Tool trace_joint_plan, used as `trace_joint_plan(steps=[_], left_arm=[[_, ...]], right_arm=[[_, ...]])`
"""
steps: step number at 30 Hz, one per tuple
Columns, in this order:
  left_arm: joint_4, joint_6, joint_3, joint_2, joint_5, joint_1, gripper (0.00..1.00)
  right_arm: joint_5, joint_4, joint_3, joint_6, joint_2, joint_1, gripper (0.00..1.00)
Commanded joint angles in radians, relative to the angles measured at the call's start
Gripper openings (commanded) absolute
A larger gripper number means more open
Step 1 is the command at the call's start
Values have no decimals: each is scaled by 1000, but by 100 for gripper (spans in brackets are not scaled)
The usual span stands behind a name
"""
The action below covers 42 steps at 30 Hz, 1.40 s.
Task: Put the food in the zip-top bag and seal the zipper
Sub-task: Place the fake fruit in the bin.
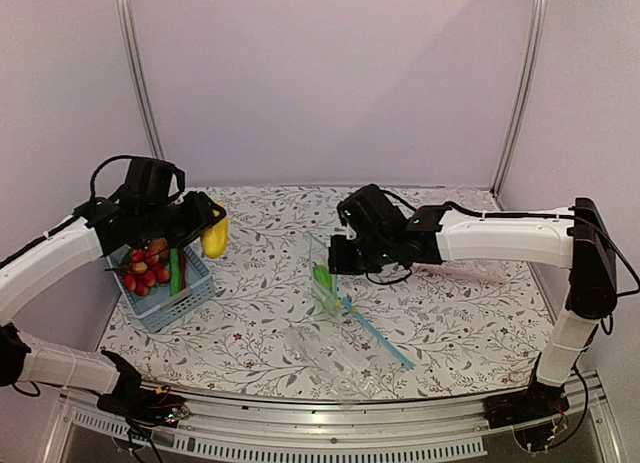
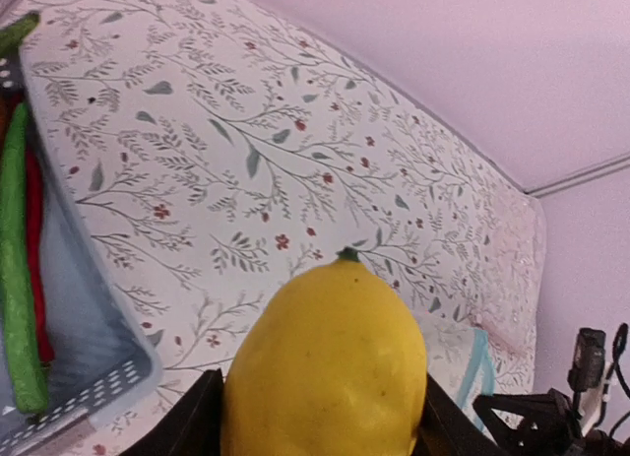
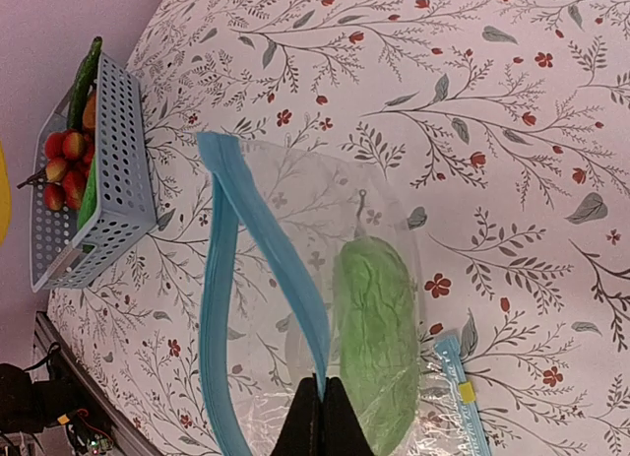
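Observation:
My left gripper (image 1: 207,233) is shut on the bright yellow food piece (image 1: 214,238), held in the air beside the basket. In the left wrist view the yellow piece (image 2: 325,367) fills the space between the black fingers (image 2: 197,422). My right gripper (image 1: 345,255) is shut on one side of the light-blue zipper (image 3: 221,279) and holds the small zip-top bag (image 1: 318,255) upright with its mouth spread open. The light-green food piece (image 3: 379,338) lies inside the bag, also seen in the top view (image 1: 322,278). The right gripper (image 3: 323,397) pinches the strip's inner lip.
A grey-blue basket (image 1: 165,301) at the left holds red berries (image 1: 143,268) and a long dark-green vegetable (image 1: 174,271). A larger clear bag (image 1: 330,353) with a long blue strip (image 1: 385,338) lies in front of the small bag. Another clear bag (image 1: 485,273) lies at the right.

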Motion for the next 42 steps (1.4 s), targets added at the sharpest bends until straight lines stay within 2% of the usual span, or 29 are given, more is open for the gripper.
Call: trace_joint_plan(steps=[1, 4, 9, 17, 22, 25, 30, 38, 42], left_arm=[[-292, 222, -55, -18, 7, 212, 54], [-296, 287, -87, -10, 17, 342, 54], [-250, 365, -129, 95, 89, 486, 54], [-233, 453, -71, 276, 123, 589, 57], [-278, 512, -19, 327, 67, 604, 65], [-295, 527, -18, 322, 47, 604, 74], [-323, 542, -32, 294, 14, 600, 81], [-373, 530, -97, 173, -78, 596, 83], [-378, 536, -117, 146, -87, 593, 74]], right_arm=[[5, 10, -17, -13, -44, -5, 0], [8, 9, -23, -15, -53, -5, 0], [15, 3, -27, -20, -65, -6, 0], [28, -2, -38, -28, -83, -6, 0], [26, -3, -38, -31, -86, -6, 0], [26, 0, -37, -34, -83, -5, 0], [15, 5, -32, -36, -75, -6, 0], [6, 12, -28, -35, -68, -5, 0], [-4, 17, -24, -36, -62, -5, 0]])
